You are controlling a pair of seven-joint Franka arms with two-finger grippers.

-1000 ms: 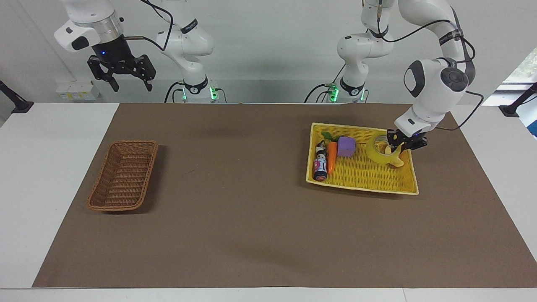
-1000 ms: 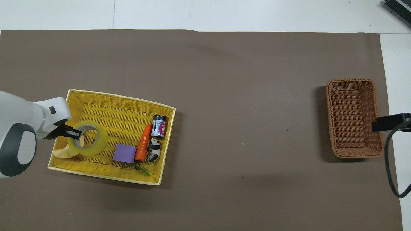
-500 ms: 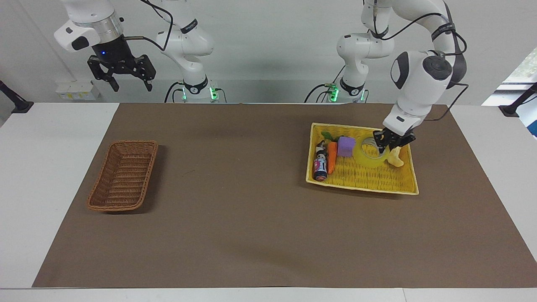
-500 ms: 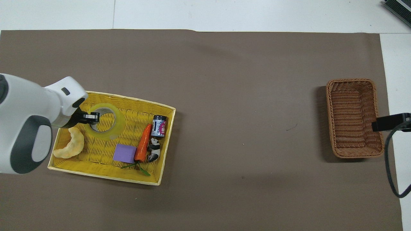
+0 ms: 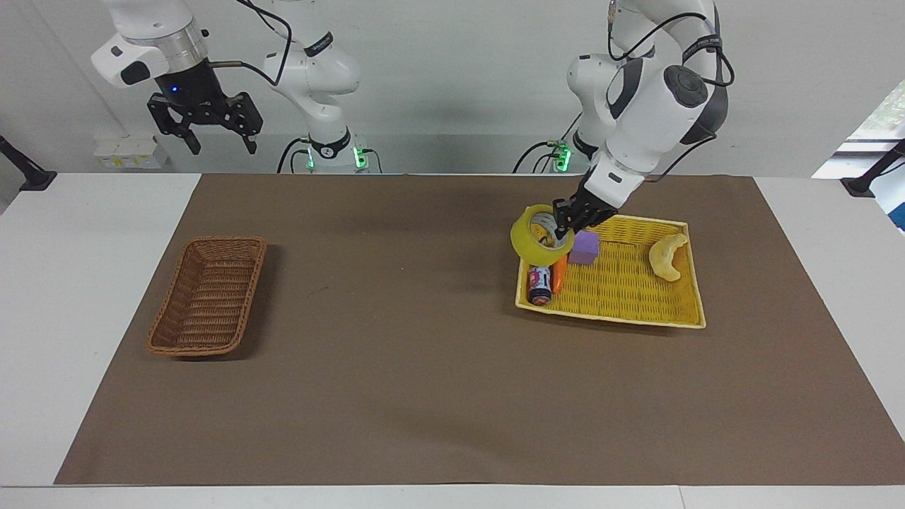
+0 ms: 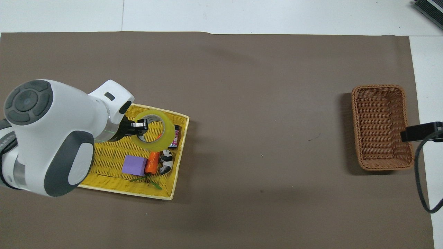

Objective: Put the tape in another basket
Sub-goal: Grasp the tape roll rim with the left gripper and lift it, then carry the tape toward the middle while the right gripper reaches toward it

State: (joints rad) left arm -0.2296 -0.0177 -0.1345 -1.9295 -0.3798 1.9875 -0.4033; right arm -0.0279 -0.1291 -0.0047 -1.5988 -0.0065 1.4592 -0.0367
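Observation:
My left gripper [image 5: 565, 220] [image 6: 140, 125] is shut on the rim of the translucent yellow tape [image 5: 535, 238] [image 6: 160, 133] and holds it in the air over the yellow tray basket's end toward the right arm, above the carrot and the can. The dark brown wicker basket [image 5: 208, 295] [image 6: 381, 127] lies on the brown mat at the right arm's end of the table. My right gripper [image 5: 204, 129] [image 6: 421, 131] is open, raised high over the table edge nearest the robots, waiting.
The yellow tray basket [image 5: 629, 292] [image 6: 114, 156] holds a purple block [image 5: 585, 247] [image 6: 134, 165], an orange carrot [image 5: 559, 273] [image 6: 152, 165], a small can [image 5: 540, 284], a panda figure [image 6: 166, 162] and a pale crescent toy [image 5: 667, 256]. The brown mat [image 5: 396, 339] lies between the two baskets.
My left gripper has lifted the tape out of the tray's end by the crescent toy and carried it across the tray toward the right arm's end. The right arm has not moved.

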